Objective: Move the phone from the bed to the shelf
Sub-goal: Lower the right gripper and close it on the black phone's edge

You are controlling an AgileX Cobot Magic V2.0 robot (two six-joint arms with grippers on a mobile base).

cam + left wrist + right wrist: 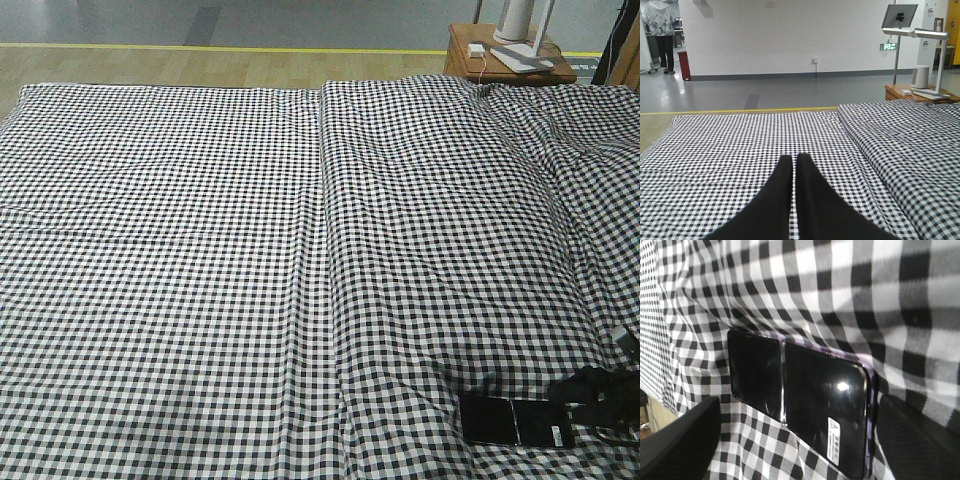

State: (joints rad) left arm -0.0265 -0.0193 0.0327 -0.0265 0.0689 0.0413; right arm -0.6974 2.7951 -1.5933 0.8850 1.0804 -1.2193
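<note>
I see the glossy black foldable phone [515, 421] lying flat on the black-and-white gingham bed [200, 250], between the parted jaws of my right gripper [795, 404], while those of my left gripper [794, 161] are pressed together.

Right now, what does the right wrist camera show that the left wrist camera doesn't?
Only the right wrist view shows the phone, lying flat with its white sticker facing up, between the open fingers of the right gripper. Only the left wrist view shows the left gripper, fingers together, plus the brown side table, the white lamp, the yellow floor line and a person far off. Both show the black-and-white checked cover of the bed.
</note>
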